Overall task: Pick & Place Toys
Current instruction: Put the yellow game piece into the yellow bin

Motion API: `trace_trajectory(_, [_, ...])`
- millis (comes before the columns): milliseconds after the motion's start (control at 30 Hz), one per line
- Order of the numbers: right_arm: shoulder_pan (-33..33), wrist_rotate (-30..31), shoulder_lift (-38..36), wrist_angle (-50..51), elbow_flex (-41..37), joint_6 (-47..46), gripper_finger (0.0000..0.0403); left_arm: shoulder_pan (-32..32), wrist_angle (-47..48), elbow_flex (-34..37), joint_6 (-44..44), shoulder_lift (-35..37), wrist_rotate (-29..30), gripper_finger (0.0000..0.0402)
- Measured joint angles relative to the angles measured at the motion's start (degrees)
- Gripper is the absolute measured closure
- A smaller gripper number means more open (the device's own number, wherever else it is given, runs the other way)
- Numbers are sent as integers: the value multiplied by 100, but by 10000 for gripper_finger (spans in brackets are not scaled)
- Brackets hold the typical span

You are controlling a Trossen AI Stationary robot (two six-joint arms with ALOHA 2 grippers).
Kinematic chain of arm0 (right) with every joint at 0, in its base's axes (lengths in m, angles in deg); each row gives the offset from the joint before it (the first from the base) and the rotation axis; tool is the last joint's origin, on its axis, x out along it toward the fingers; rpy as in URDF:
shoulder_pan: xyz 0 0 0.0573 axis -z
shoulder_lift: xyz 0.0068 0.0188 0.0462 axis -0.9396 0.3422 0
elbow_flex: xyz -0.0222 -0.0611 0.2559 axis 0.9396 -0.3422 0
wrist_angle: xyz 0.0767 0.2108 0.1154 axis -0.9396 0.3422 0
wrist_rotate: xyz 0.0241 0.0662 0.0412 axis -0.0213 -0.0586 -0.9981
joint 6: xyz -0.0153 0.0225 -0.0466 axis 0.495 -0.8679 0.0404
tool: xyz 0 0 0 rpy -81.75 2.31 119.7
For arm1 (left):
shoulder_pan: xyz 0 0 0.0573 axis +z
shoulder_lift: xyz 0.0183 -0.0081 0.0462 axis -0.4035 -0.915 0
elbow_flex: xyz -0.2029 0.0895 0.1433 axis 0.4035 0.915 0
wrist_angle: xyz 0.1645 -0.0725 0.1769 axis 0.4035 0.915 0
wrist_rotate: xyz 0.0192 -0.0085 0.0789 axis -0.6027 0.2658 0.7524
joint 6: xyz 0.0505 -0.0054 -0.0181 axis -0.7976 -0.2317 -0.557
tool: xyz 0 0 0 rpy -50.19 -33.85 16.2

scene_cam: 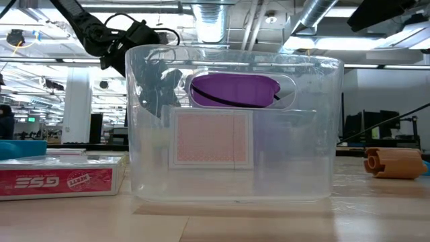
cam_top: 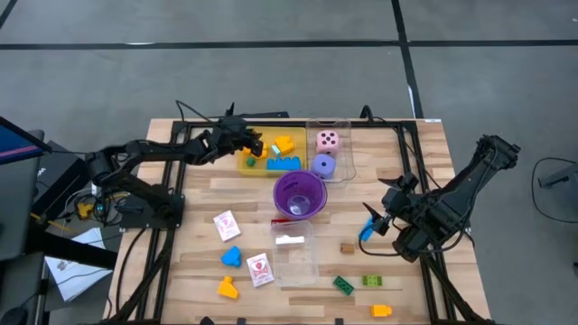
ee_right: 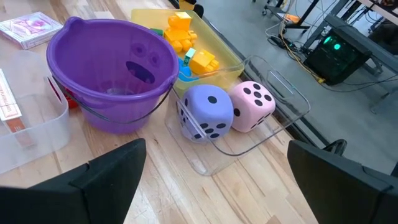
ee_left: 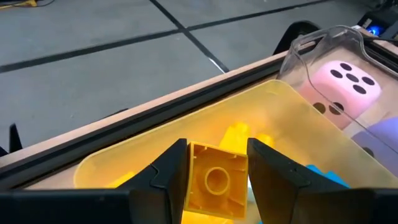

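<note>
Left arm: stretched across the table's far left side, left gripper (cam_top: 254, 144) above the yellow tray (cam_top: 245, 164).
Left gripper's hold: fingers clamped on a yellow brick (ee_left: 213, 180).
Tray contents: yellow, blue and green bricks.
Dice: pink die (cam_top: 328, 141) and purple die (cam_top: 323, 165) in the clear tray (cam_top: 346, 144).
Right arm: bent over the table's right edge, right gripper (cam_top: 377, 219) with jaws spread wide, holding nothing.

The table (cam_top: 415, 171) is pale, matt wood in planks. The yellow tray (ee_left: 298, 118) is smooth, cloudy plastic; the clear tray (scene_cam: 235, 128) is glossy see-through plastic. The purple cup (ee_right: 112, 74) is shiny, translucent plastic. The yellow brick (ee_left: 214, 180) is smooth moulded plastic. The dice (ee_right: 252, 106) look matt and soft.
</note>
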Motion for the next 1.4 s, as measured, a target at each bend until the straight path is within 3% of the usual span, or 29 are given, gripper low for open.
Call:
trace_trajectory(367, [73, -2, 0, -17, 0, 2, 19, -7, -213, 8, 14, -30, 67, 268])
trace_trajectory(633, [71, -2, 2, -19, 0, 17, 19, 172, -847, -12, -2, -739, 75, 268])
trace_trajectory(933, [71, -4, 2, -39, 0, 17, 19, 187, -845, -152, 1, -1183, 67, 266])
trace_trajectory(1400, [71, -15, 2, -36, 1, 17, 19, 255, -729, -154, -21, -1240, 191, 265])
